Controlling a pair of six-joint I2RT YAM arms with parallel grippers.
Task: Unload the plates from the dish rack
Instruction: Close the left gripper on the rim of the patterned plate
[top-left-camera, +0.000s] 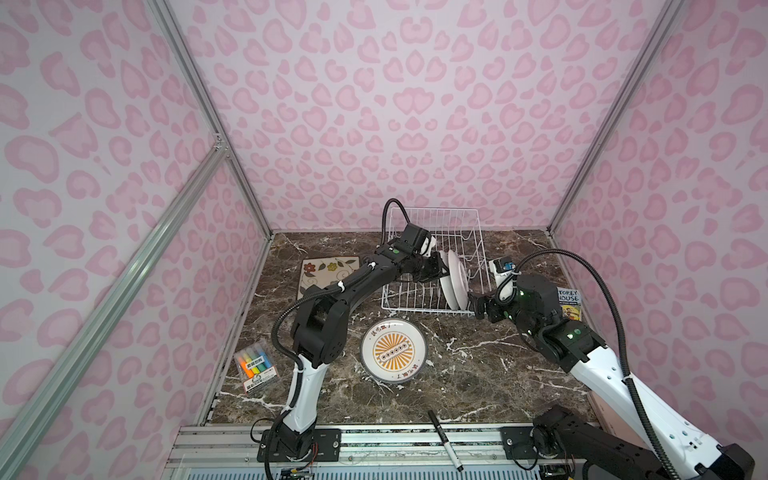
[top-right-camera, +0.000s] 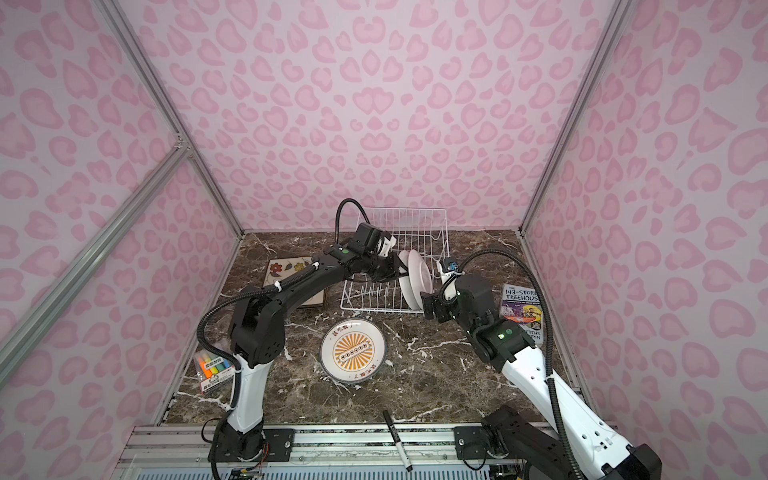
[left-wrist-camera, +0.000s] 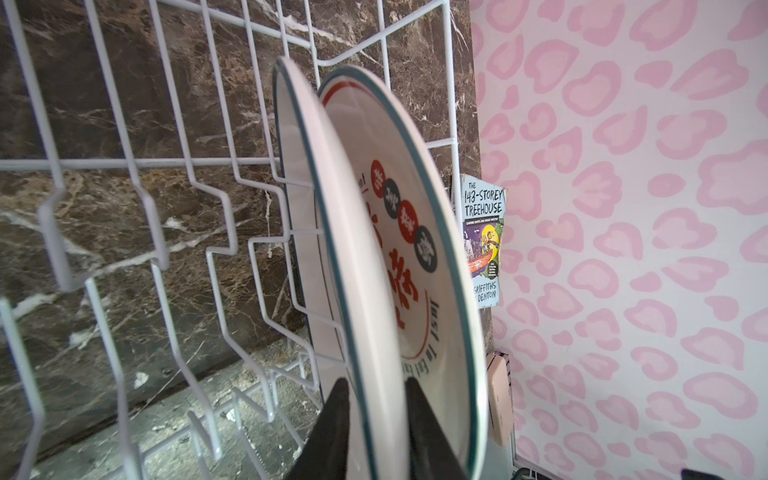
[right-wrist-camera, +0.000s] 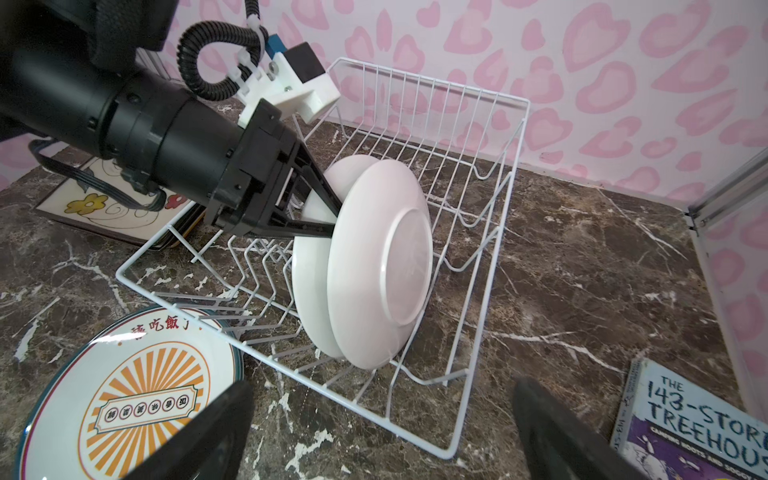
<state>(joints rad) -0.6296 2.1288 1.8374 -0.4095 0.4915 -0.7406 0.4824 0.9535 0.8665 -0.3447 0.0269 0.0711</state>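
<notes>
Left gripper (right-wrist-camera: 337, 216) apparently pinching a plate (right-wrist-camera: 309, 291) standing in the rack (right-wrist-camera: 490, 266); second plate (right-wrist-camera: 386, 257) crowding just beside; right gripper (right-wrist-camera: 382, 415) hanging agape. Sunburst plate (right-wrist-camera: 137, 399), book (right-wrist-camera: 698, 428), markers (top-left-camera: 254, 365) lying on marble table (right-wrist-camera: 582, 270); pink walls (top-left-camera: 415, 104) enclosing.

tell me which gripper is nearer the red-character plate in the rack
Left. The left gripper straddles the rim of the neighbouring plate, right beside the red-character plate; the right gripper hangs open outside the dish rack, apart from it.

Book (top-right-camera: 523, 309), highlighter pack (top-left-camera: 254, 366) — black marker (top-left-camera: 445, 440)
</notes>
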